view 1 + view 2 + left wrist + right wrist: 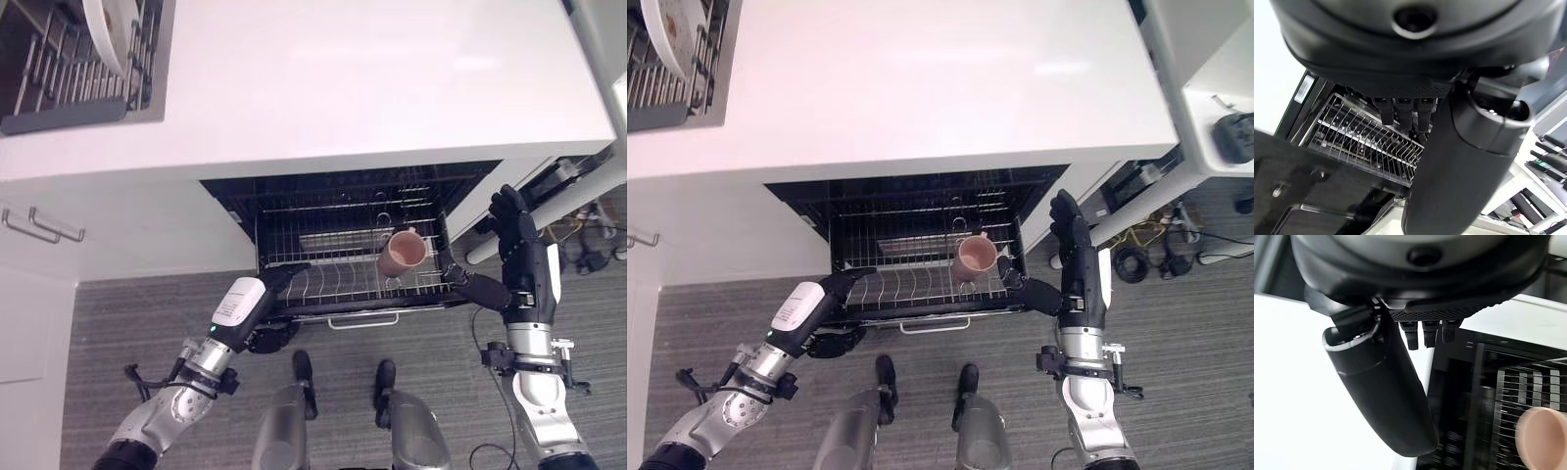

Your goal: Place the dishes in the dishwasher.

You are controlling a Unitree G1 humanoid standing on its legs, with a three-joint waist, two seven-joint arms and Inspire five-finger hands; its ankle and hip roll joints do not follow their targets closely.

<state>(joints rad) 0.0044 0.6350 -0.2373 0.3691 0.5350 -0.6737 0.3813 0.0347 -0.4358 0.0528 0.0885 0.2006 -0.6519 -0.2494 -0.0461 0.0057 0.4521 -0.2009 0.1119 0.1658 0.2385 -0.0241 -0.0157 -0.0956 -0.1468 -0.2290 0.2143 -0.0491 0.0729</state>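
Dishwasher: open under the white desk, its wire rack pulled forward out of the cavity.
Mug: pink, lying tilted on its side among the tines at the rack's right end, mouth toward the camera; neither hand touches it.
Left hand: at the rack's front left corner, fingers reaching onto the rack edge; in the left wrist view they run fairly straight toward the tines with the thumb alongside, curled round nothing that can be made out.
Right hand: raised just beside the rack's right end, apart from the mug; fingers straight and pointing up toward the desk edge, thumb spread out toward the rack corner, holding nothing.
Plate: white, standing upright in a dark drying rack at the desk's far left corner.
Cabinet handles: two metal bars on the white fronts left of the dishwasher.
Floor: grey, ribbed.
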